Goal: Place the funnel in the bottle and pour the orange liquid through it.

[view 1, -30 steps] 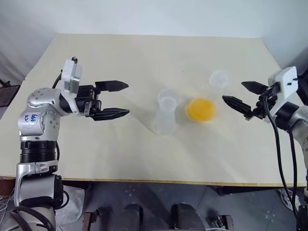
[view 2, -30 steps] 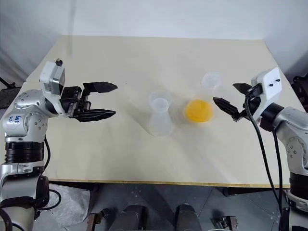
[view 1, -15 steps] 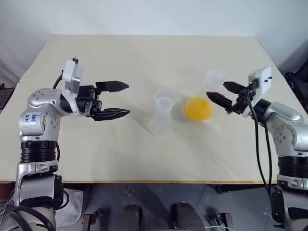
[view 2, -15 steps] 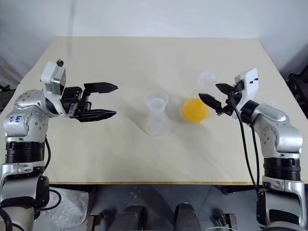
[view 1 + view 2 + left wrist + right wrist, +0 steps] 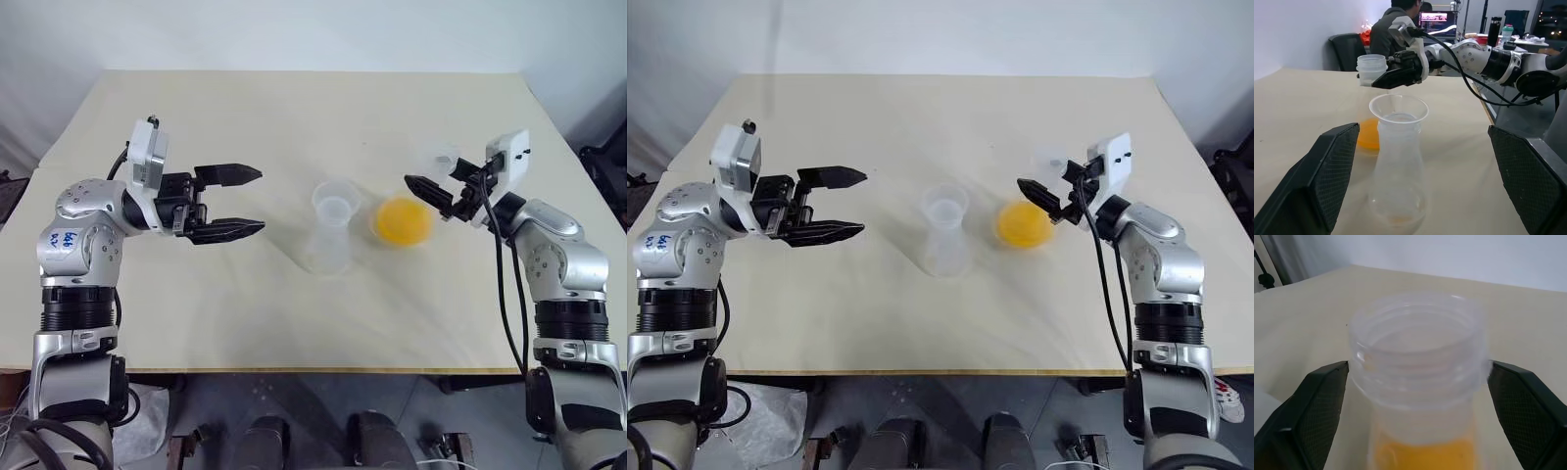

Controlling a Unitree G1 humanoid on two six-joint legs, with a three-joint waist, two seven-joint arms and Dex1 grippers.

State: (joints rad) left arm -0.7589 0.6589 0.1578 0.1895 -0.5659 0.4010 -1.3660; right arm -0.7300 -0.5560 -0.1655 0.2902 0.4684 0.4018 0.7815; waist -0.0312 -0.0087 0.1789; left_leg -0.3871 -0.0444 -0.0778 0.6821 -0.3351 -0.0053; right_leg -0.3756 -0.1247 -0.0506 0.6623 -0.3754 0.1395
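1. The right gripper (image 5: 1050, 186) holds its jaws wide around the neck of the clear flask (image 5: 1418, 357) holding orange liquid (image 5: 404, 220).
2. The left gripper (image 5: 240, 203), jaws wide and empty, faces the clear conical plastic bottle (image 5: 331, 230) with the small clear funnel (image 5: 1399, 108) seemingly already in its mouth.
3. An off-centre squeeze could tip the flask and spill liquid onto the beige surface (image 5: 294, 127).

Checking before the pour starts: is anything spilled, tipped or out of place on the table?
Nothing stands out. The bottle and the long-necked flask both stand upright, the orange liquid sits inside the flask, and the table shows no spill.

Silver arms, black cables, black jaws
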